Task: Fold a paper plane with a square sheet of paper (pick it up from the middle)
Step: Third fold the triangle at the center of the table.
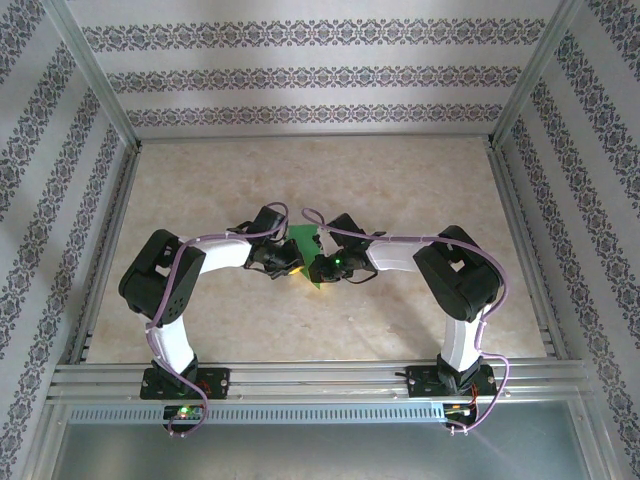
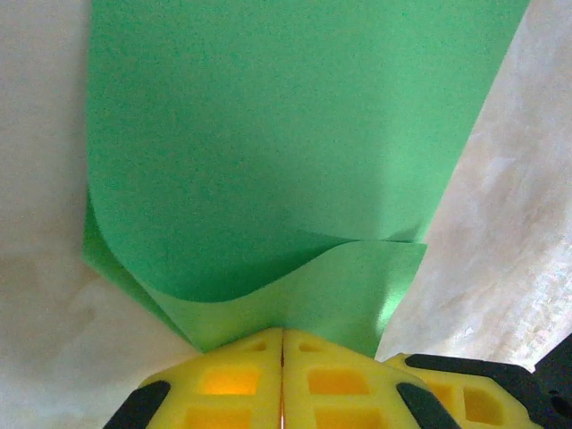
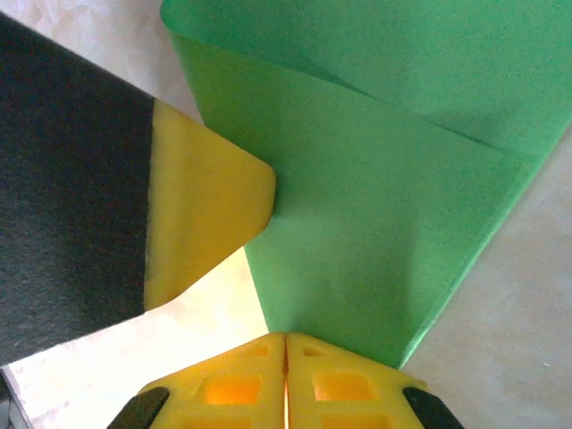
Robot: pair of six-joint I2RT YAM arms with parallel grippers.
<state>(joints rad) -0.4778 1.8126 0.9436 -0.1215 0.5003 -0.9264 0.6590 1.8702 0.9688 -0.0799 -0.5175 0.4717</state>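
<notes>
Green paper [image 2: 295, 134]: thin, matte, folded over in curled layers; centre of table [image 1: 420, 190]; 12 o'clock edges cut off.
Left gripper [image 2: 282, 350]: yellow jaws pinching paper's 6 o'clock edge.
Right gripper [image 3: 286, 353]: same pinch.

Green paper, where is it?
The bright green sheet of paper is in the middle of the top view, folded over and pinched between the left gripper and right gripper.

At centre, the left gripper [image 1: 284, 262] and right gripper [image 1: 322, 268] nearly meet; the folded sheet of paper [image 1: 305, 243], pinched by both, blocks the gap. Bare table [image 1: 320, 170] lies open beyond and at both sides, bounded by walls [image 1: 320, 75].
</notes>
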